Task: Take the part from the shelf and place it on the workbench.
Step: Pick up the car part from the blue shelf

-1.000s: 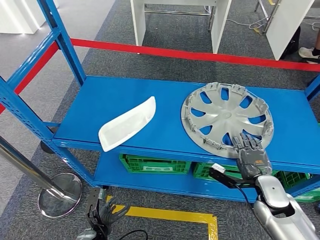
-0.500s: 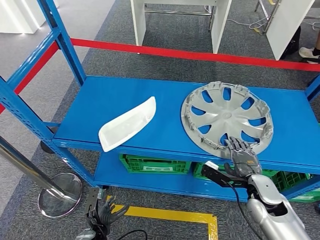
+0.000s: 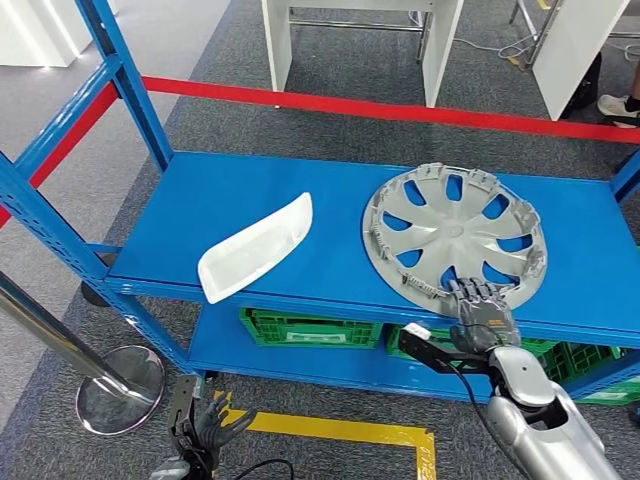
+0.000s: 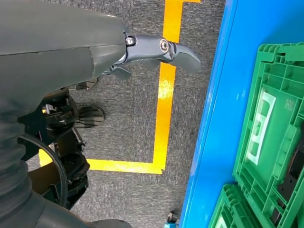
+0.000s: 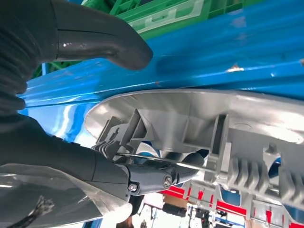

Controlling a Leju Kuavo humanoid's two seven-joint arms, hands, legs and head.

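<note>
The right hand (image 3: 481, 310) has slid to the left along the hubcap (image 3: 453, 235), its fingers now hooked over the near rim.

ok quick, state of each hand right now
Left hand: hangs low by the floor, fingers apart, holding nothing.
Right hand: fingers on the near rim of the hubcap, thumb apart from the rim; a firm grip cannot be told.
</note>
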